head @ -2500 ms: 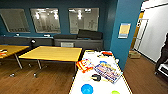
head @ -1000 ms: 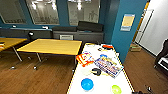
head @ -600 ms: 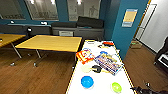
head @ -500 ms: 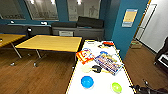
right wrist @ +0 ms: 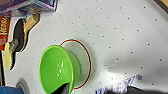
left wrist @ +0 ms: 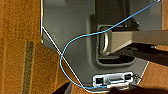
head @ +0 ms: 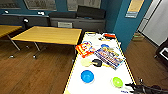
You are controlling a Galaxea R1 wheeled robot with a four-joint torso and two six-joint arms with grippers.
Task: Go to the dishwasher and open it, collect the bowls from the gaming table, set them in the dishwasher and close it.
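Right gripper: the right gripper (head: 132,86) shows as a dark shape at the near right corner of the gaming table (head: 100,85), just beside the green bowl (head: 117,81); whether its jaws are spread or pressed together I cannot tell
Left gripper: the left wrist view looks down on the robot's own grey base, a blue cable (left wrist: 82,42) and the wooden floor (left wrist: 20,50); its jaws I cannot tell
Green bowl: stands upright on the white top near the right edge, on a red-ringed circle (right wrist: 86,62) printed on the surface; in the right wrist view it lies close ahead of the wrist, its mouth (right wrist: 56,68) open to that camera
Blue bowl: the blue bowl (head: 87,76) sits further left on the same top, well apart from the green one
Key relation: the green bowl lies just beyond and left of the right gripper, so the right arm looks the nearer; being round, it has no long axis to line up with
Middle of the table: a dark paddle (head: 97,62) and a pale round paddle (head: 86,62) lie side by side, beyond them a red box (head: 84,48) and a colourful flat box (head: 109,56)
Far: a wooden table (head: 48,35) stands left of the gaming table, a grey counter (head: 75,23) runs along the blue wall
Step, as I judge it: collecting the bowls, the green one first
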